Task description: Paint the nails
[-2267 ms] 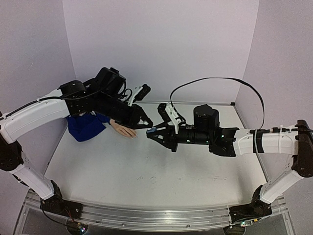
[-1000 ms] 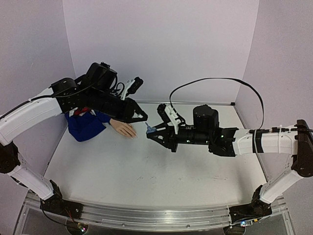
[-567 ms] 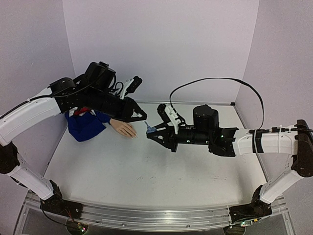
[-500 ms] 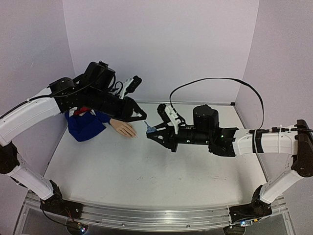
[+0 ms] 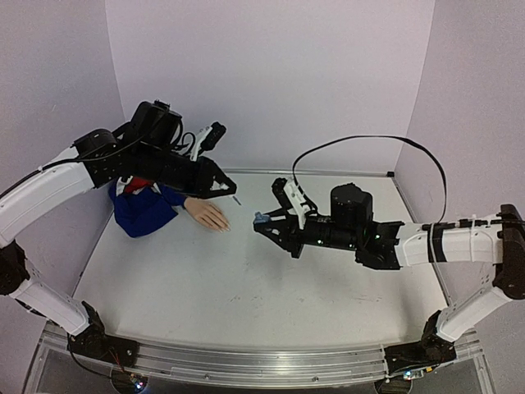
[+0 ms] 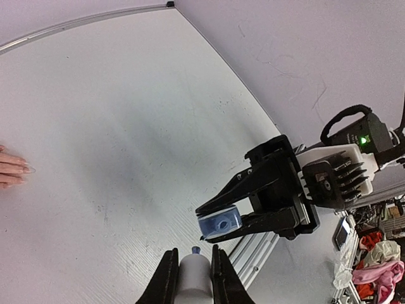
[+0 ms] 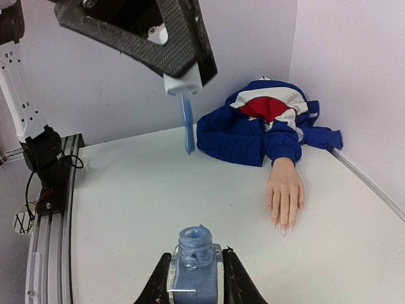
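left gripper (image 6: 193,256) clamped on the white cap (image 7: 183,83), with the blue brush (image 7: 188,130) hanging below it in the air. right gripper (image 7: 196,266) clamped on the open blue bottle (image 7: 195,253) near table (image 5: 246,295) centre. the brush tip sits between bottle and nails (image 7: 282,229), touching neither. the mannequin hand (image 7: 285,190) lies flat near the back edge (sleeve (image 7: 266,123) bunched in the back-left corner). a stretch of tabletop separates nails from bottle.

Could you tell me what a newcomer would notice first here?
Probably the left gripper, holding a white cap with a blue brush in mid-air. Facing it, the right gripper grips an open blue bottle. Beyond, at the table's far left, a peach mannequin hand lies flat, poking from a blue, red and white sleeve.
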You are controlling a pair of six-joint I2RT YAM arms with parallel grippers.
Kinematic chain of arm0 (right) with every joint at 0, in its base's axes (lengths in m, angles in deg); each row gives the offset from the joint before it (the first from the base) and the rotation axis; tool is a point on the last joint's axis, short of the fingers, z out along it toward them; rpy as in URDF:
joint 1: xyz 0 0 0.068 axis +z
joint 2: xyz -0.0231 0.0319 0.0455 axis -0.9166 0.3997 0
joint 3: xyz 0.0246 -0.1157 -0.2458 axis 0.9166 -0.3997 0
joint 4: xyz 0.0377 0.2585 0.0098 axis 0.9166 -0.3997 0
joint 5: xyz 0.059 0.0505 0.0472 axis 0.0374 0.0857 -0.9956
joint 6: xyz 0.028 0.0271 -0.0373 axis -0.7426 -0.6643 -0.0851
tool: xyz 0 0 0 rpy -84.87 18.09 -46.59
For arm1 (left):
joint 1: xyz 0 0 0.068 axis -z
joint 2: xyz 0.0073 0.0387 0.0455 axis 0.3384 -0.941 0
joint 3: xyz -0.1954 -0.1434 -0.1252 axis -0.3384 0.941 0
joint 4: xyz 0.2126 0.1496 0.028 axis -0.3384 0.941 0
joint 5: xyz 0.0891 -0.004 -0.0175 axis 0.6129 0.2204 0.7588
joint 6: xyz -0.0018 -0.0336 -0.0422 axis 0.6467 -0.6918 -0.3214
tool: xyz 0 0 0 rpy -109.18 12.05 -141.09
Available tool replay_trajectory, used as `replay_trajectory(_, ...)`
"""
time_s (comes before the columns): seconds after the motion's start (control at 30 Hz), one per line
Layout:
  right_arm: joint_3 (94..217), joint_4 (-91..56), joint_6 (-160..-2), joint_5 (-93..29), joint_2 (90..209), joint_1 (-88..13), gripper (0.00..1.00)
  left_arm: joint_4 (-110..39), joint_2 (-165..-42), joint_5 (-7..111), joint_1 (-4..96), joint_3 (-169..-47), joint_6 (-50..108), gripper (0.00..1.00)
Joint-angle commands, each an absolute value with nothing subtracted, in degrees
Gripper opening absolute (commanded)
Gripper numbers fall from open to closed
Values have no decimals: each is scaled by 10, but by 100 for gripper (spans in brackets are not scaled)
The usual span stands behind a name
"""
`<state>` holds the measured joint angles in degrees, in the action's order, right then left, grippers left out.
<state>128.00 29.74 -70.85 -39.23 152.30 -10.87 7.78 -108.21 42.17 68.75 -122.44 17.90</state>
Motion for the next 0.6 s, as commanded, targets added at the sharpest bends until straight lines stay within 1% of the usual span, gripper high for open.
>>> replay_trajectory(0.0, 1245, 374, -722, -299, 1461, -118, 0, 67, -1057, 402, 655, -1213, 170, 0)
replay_trajectory(0.2, 1182, 408, -733, -221, 1377, -159, 0, 65, -1077, 359, 578, -1180, 159, 0)
replay_trajectory(0.37, 1174, 386, -705, -174, 1335, -174, 0, 69, -1146, 333, 492, -1154, 143, 0)
replay_trajectory(0.43, 1173, 380, -695, -165, 1326, -177, 0, 68, -1183, 338, 474, -1158, 148, 0)
replay_trajectory(0.57, 1166, 375, -675, -157, 1319, -189, 0, 50, -1243, 393, 469, -1170, 175, 0)
